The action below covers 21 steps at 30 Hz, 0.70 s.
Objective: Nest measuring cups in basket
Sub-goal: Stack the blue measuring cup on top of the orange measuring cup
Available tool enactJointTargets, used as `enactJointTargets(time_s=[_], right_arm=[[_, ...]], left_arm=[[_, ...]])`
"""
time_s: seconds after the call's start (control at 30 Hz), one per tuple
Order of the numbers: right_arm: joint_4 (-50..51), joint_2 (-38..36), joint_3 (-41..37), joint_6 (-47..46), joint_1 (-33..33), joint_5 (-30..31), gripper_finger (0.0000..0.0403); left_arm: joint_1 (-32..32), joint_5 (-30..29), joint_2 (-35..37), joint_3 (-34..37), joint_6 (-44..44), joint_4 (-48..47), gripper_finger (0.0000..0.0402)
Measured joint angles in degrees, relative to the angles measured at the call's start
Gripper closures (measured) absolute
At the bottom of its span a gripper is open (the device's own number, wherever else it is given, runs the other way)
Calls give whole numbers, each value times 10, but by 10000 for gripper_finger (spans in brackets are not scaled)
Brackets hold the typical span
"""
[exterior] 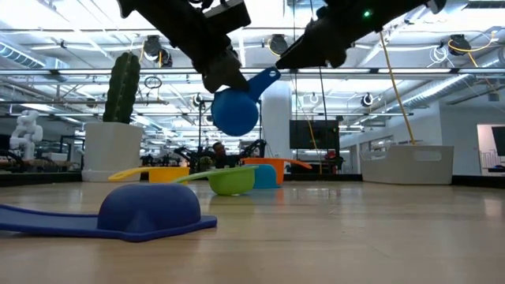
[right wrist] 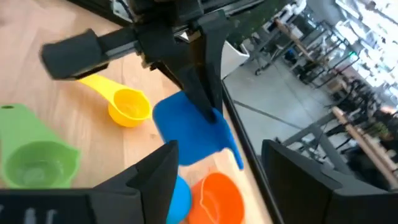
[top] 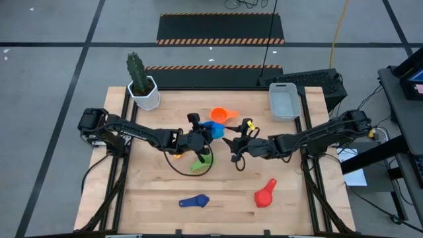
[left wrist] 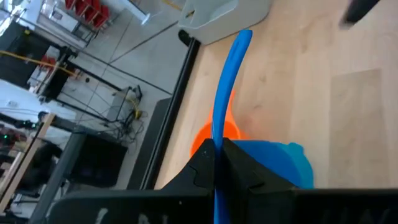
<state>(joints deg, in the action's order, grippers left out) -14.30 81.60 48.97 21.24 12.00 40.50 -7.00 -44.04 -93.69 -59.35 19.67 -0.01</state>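
Observation:
My left gripper (top: 200, 137) is over the table's middle, shut on a light blue measuring cup (exterior: 235, 111) held in the air. My right gripper (right wrist: 217, 149) faces it from the right, open, and its fingers stand short of the cup's handle (right wrist: 232, 148). On the table lie an orange cup (top: 223, 114), a second light blue cup (right wrist: 178, 198), a yellow cup (right wrist: 128, 106) and a green cup (top: 201, 162). Nearer the front edge are a dark blue cup (top: 193, 201), mouth down, and a red cup (top: 265, 194). The basket (top: 285, 100) stands at the far right. My left gripper pinches the light blue cup between its two fingers at the handle's bowl end (left wrist: 216, 142). The fingers come from the table's left, slanting a little downward. The free end of the handle (exterior: 267, 77) points on toward my right gripper. The bowl hangs below the fingers, clear of the table.
A white pot with a cactus (top: 143, 87) stands at the far left corner. Bare wood lies along the near edge on both sides of the dark blue and red cups. The table's dark frame rails (top: 117, 165) run along its left and right sides.

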Motion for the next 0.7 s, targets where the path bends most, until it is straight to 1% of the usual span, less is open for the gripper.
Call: enactJointTargets(time_s=[0.1,0.2,0.33,0.43,0.57,0.7], right_arm=[[-18,19,0,38,0,0,206],[-29,33,0,64,-1,0,239],[-48,42,0,70,-7,0,285],[-50,44,0,71,-10,0,309],[-50,44,0,88,-9,0,313],[-45,44,0,95,-9,3,291]], left_arm=[[0,-1,0,0,1,-4,394],[1,-1,0,0,1,-5,394],[0,7,0,0,8,-11,393],[1,11,0,0,8,-17,392],[0,12,0,0,8,-20,394],[0,14,0,0,7,-22,394]])
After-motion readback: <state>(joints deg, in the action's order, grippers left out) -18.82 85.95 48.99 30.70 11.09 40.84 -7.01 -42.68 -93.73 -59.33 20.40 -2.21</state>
